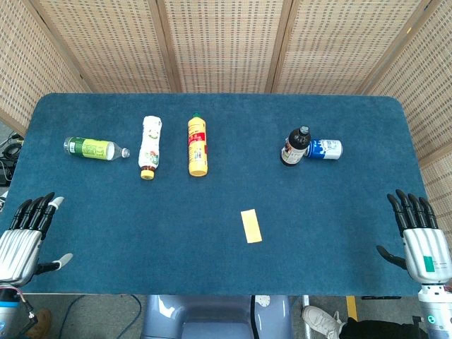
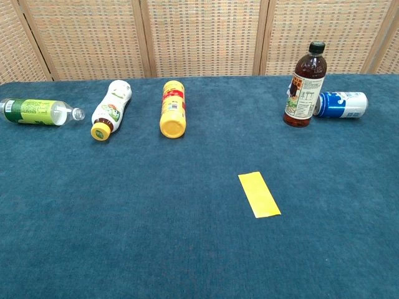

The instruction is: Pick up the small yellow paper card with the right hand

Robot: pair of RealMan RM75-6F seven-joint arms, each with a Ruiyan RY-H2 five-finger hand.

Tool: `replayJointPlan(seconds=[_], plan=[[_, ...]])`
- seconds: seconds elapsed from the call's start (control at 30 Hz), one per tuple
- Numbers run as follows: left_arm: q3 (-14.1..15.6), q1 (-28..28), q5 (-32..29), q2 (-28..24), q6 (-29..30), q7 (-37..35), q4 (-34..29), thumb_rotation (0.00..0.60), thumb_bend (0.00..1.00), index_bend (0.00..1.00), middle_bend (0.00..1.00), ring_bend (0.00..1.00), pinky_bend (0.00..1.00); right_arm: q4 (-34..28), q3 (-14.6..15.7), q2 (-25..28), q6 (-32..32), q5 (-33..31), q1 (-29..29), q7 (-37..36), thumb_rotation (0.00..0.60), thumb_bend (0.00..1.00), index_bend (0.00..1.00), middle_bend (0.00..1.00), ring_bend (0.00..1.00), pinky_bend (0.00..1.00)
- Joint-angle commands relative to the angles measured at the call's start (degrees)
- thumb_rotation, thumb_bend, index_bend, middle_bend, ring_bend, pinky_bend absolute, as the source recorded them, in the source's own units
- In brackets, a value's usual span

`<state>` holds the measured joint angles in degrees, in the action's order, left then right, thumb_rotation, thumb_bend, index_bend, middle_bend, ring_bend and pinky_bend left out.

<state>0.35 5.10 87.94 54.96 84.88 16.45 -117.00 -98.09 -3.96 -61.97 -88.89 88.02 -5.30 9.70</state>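
The small yellow paper card (image 1: pixel 251 226) (image 2: pixel 259 194) lies flat on the blue table, a little right of centre and near the front edge. My right hand (image 1: pixel 420 236) hovers at the table's front right corner, fingers spread and empty, well to the right of the card. At the front left corner my left hand (image 1: pixel 27 233) is likewise open, holding nothing. Neither hand shows in the chest view.
A green-labelled clear bottle (image 1: pixel 94 148), a white bottle (image 1: pixel 149 147) and a yellow bottle (image 1: pixel 198 145) lie on the left half. A dark upright bottle (image 1: pixel 296 146) stands by a lying blue can (image 1: pixel 324 149) at the right rear. Woven screens stand behind the table.
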Motion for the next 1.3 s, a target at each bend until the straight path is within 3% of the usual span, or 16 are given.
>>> replayJointPlan(seconds=[0.03, 0.17, 0.43, 0.57, 0.77, 1.0, 1.3], plan=[[0.1, -0.1, 0.2, -0.1, 0.1, -0.1, 0.0, 0.600, 0.00, 0.00, 0.00, 0.00, 0.00, -0.1, 0.0, 0.0, 0.1, 0.0, 0.1, 0.1, 0.600, 0.00, 0.00, 0.00, 0.00, 0.00], [0.1, -0.1, 0.8, -0.3, 0.0, -0.5, -0.3, 0.600, 0.00, 0.00, 0.00, 0.00, 0.00, -0.8, 0.0, -0.3, 1.1, -0.2, -0.3, -0.4, 0.600, 0.00, 0.00, 0.00, 0.00, 0.00], [-1.2, 1.3, -2.4, -0.1, -2.2, 0.0, -0.1, 0.600, 0.00, 0.00, 0.00, 0.00, 0.00, -1.0, -0.3, -1.6, 16.9, 4.0, -11.3, -1.5, 0.600, 0.00, 0.00, 0.00, 0.00, 0.00], [-1.9, 1.8, -4.1, 0.3, -2.9, 1.0, 0.0, 0.600, 0.00, 0.00, 0.00, 0.00, 0.00, 1.3, -1.7, -5.0, 23.7, 4.2, -17.1, -4.0, 0.600, 0.00, 0.00, 0.00, 0.00, 0.00], [-3.1, 2.8, -7.9, 0.9, -4.1, 2.0, 0.6, 0.600, 0.00, 0.00, 0.00, 0.00, 0.00, 5.1, -2.7, -11.8, 33.7, 1.7, -24.4, -1.9, 0.600, 0.00, 0.08, 0.00, 0.00, 0.00], [-3.7, 3.7, -10.5, 1.7, -5.3, 3.3, 1.1, 0.600, 0.00, 0.00, 0.00, 0.00, 0.00, 6.1, -2.7, -16.9, 39.8, -2.1, -28.5, 1.0, 0.600, 0.13, 0.15, 0.00, 0.00, 0.00], [-3.7, 4.2, -11.8, 2.2, -5.8, 4.2, 1.2, 0.600, 0.00, 0.00, 0.00, 0.00, 0.00, 12.6, -2.5, -24.2, 41.3, -4.9, -31.5, 6.2, 0.600, 0.15, 0.22, 0.00, 0.00, 0.00]])
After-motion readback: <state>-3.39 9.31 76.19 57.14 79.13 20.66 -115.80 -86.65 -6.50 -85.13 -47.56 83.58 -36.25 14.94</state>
